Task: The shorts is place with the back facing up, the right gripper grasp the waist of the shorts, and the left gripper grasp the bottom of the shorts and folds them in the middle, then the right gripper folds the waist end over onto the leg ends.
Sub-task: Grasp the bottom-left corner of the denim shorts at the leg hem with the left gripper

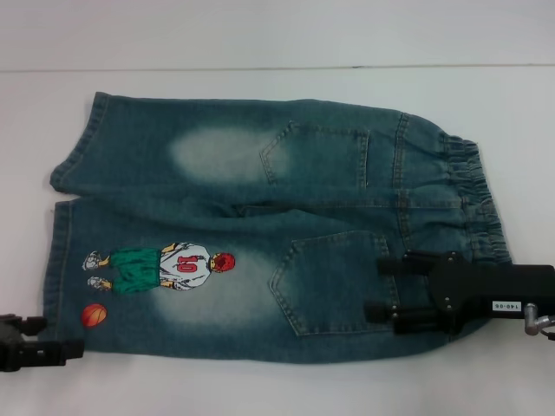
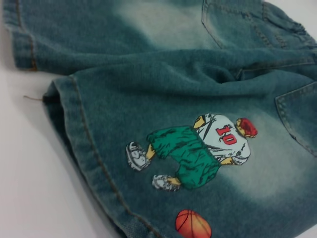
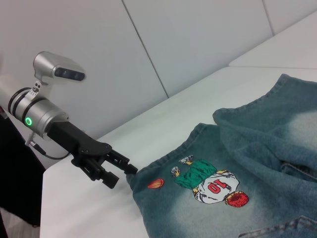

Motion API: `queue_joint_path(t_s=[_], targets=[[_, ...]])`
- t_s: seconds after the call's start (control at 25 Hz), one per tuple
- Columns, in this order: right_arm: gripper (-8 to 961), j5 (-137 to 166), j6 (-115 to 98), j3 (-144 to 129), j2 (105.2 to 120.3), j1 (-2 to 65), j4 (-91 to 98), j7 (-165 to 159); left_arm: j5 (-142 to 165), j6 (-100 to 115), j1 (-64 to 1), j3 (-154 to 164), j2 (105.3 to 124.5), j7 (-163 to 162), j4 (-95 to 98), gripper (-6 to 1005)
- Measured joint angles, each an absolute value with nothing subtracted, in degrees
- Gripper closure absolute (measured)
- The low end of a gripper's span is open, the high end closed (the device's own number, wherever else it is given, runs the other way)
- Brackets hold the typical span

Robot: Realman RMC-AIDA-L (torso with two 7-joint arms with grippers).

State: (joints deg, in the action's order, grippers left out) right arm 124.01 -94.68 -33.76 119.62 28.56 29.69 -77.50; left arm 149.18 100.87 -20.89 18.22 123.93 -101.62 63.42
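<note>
Blue denim shorts (image 1: pixel 260 225) lie flat with the back pockets up. The elastic waist (image 1: pixel 473 199) is at the right and the leg hems (image 1: pixel 59 260) are at the left. A basketball-player print (image 1: pixel 165 269) marks the near leg. My right gripper (image 1: pixel 381 286) is open over the near back pocket, just inside the waist. My left gripper (image 1: pixel 56 338) is open at the near hem corner, its fingertips (image 3: pixel 130 168) right at the hem edge. The left wrist view shows the shorts' hems (image 2: pixel 79 144) and print close up.
The white table (image 1: pixel 260 390) extends around the shorts, with a narrow strip along its near edge and more room behind. A grey wall panel (image 3: pixel 173 44) rises beyond the left table edge.
</note>
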Motion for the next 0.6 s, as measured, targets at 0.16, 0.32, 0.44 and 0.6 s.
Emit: queue_joint_path(t_s=[0.16,0.32,0.44,0.6], targets=[[12,124.0,-94.4,-33.9,119.62,28.6,29.6,-77.5,148.7,101.5,-21.3,18.2,123.96,-101.6,63.2,96],[13,124.0,-94.3,-33.9,119.62,28.6,29.5,-77.5,148.6,101.7,-21.8,18.2,124.02,-101.5,61.6,97],[14,124.0,-94.3,-33.9,119.62,28.6,29.5,-77.5,148.4,101.7,-22.4,18.2,124.19,-101.3,60.6,98],[14,124.0,-94.2,-34.0,119.62,28.6,29.5,-77.5,148.0,101.9,-23.0,18.2,124.26,-101.3,59.9,99]])
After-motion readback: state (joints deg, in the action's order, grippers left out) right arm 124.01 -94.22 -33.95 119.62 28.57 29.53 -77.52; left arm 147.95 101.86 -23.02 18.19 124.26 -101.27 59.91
